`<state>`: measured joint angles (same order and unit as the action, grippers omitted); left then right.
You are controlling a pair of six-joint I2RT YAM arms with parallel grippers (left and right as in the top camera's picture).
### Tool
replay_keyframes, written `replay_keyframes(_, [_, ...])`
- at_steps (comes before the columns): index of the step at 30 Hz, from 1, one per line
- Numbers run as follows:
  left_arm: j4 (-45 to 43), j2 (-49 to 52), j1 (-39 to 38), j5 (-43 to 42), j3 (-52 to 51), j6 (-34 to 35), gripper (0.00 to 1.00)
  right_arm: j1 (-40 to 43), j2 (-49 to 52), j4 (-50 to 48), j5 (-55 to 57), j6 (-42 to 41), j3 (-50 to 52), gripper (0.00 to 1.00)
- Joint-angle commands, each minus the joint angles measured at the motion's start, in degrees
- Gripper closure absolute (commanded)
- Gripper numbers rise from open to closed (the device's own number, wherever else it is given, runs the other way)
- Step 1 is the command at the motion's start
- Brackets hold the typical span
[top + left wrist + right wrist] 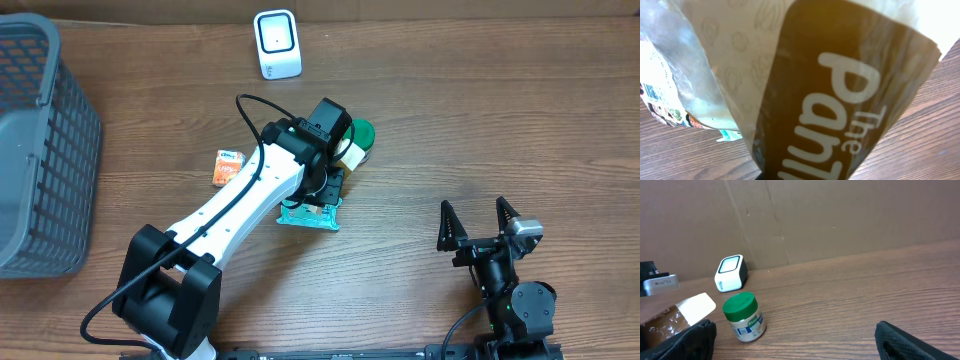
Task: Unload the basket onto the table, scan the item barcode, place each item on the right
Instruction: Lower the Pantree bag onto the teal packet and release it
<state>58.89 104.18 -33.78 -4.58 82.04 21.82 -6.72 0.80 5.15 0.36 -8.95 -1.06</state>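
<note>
Item: pouch (840,100), a brown band over cream printed paper, with a clear film panel to one side. White lettering reads "The Pant…"; the rest is cut off.
Item position: mid-tabletop (480,110), up at the left end effector (330,165), just beside a green-lidded jar (362,135) and well apart from the barcode scanner (277,43) at the far edge.
Left end effector: clenched. It is judged to be pinching the pouch by one edge. Its fingers are hidden behind the pouch in the wrist view and under the arm from overhead.
Handling (judgement): light, soft and crinkly, with film that is likely slippery. It should sag and swing from a single pinch, and the contents may crush under a hard squeeze.
Grip point (judgement): a flat sealed seam or top fold, clear of the panel that carries the code.
Right end effector (473,208): released, jaws wide, low at the right of the tabletop, well apart from every item.
Neighbours: a teal packet (310,216) lies under the left wrist. A small orange box (228,166) sits to the left of the arm. A grey mesh basket (70,140) stands at the left edge.
Not resolved: no barcode shows in any view, so the face that bears it is unknown. Whether the pouch hangs free or touches the tabletop cannot be told. The contents are unreadable through the film.
</note>
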Motion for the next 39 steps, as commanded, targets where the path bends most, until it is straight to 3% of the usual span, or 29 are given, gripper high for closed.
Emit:
replay_keyframes(1, [-0.22, 0.0, -0.55, -1.68, -0.39, 7.32, 0.96, 0.33, -0.57, -0.37, -0.04, 0.24, 0.61, 0.0])
replay_keyframes(4, [-0.28, 0.0, -0.55, -3.06, -0.39, 10.51, 0.96, 0.33, -0.57, -0.37, -0.04, 0.24, 0.59, 0.0])
replay_keyframes(9, [-0.31, 0.0, -0.55, -2.34, -0.42, 8.04, 0.96, 0.33, -0.57, -0.37, -0.04, 0.24, 0.59, 0.0])
replay_keyframes(18, [-0.15, 0.0, -0.55, -2.21, -0.42, -21.09, 0.96, 0.33, -0.57, -0.37, -0.04, 0.24, 0.59, 0.0])
replay_keyframes(27, [1.49, 0.0, -2.21, 7.87, -1.25, -36.11, 0.96, 0.33, -0.57, -0.37, -0.04, 0.24, 0.61, 0.0])
replay_keyframes(34, [1.64, 0.0, -2.93, 6.91, -5.62, -48.41, 0.96, 0.33, -0.57, -0.37, -0.04, 0.24, 0.59, 0.0])
replay_keyframes(39, [1.14, 0.0, -2.99, 11.3, -7.06, -55.15, 0.96, 0.33, -0.57, -0.37, -0.04, 0.24, 0.61, 0.0])
